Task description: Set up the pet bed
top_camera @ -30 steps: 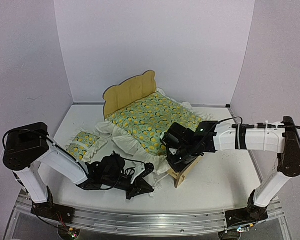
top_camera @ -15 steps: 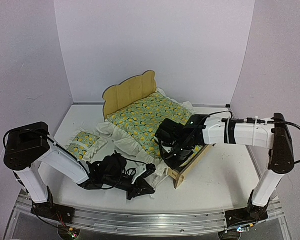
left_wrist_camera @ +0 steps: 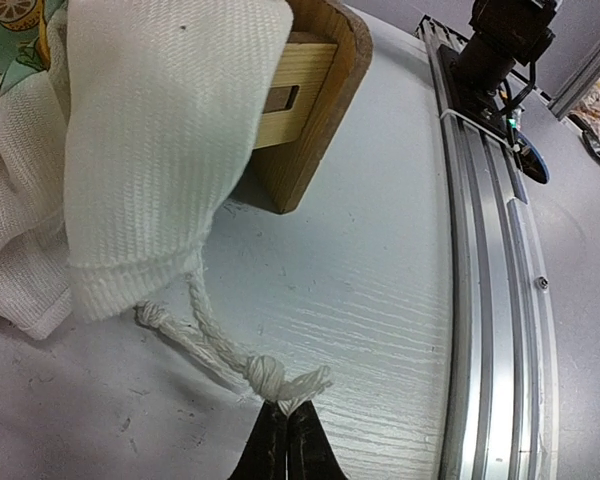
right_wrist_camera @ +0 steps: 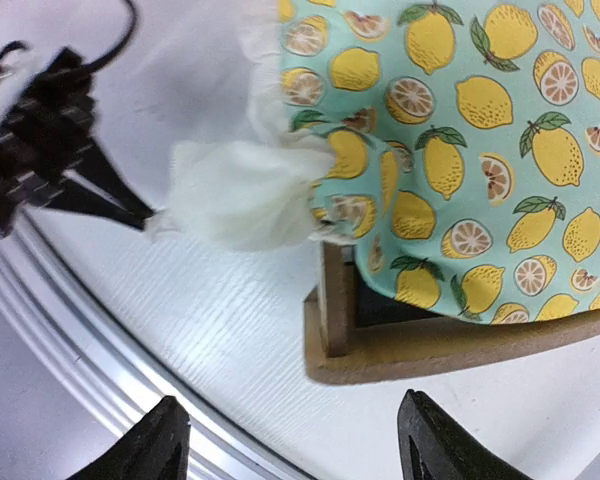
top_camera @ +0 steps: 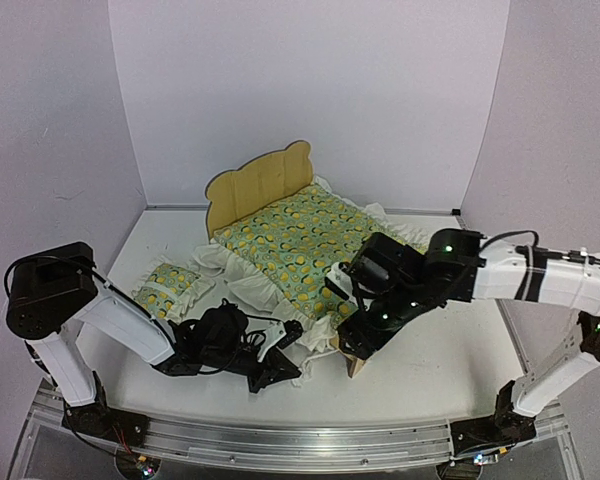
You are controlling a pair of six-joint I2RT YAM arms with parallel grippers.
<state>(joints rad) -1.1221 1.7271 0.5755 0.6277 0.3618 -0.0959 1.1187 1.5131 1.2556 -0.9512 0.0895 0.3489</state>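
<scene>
The small light plywood pet bed (top_camera: 260,185), with its rounded bear-ear headboard, stands slantwise mid-table, headboard towards the back wall and foot corner (right_wrist_camera: 430,350) towards the arms. A lemon-printed green and yellow quilt (top_camera: 300,235) with a white ruffle covers it, and the ruffle (left_wrist_camera: 150,130) spills over the near wooden corner (left_wrist_camera: 320,90).

The right pincer (right_wrist_camera: 290,398) hangs above that foot corner. Its two black fingers (right_wrist_camera: 165,445) are spread wide and hold nothing, with bare table between them just off the footboard.

The left pincer (left_wrist_camera: 285,410) lies low on the white table (top_camera: 430,370) just in front of the bed. It is clamped tight on the knotted end of a twisted white cord (left_wrist_camera: 220,345) that trails from the ruffle's hem across the tabletop.

A small matching lemon-printed pillow (top_camera: 167,288) with a ruffle lies on the table left of the bed, beside the left arm. A ribbed aluminium rail (left_wrist_camera: 490,250) runs along the table's near edge.
</scene>
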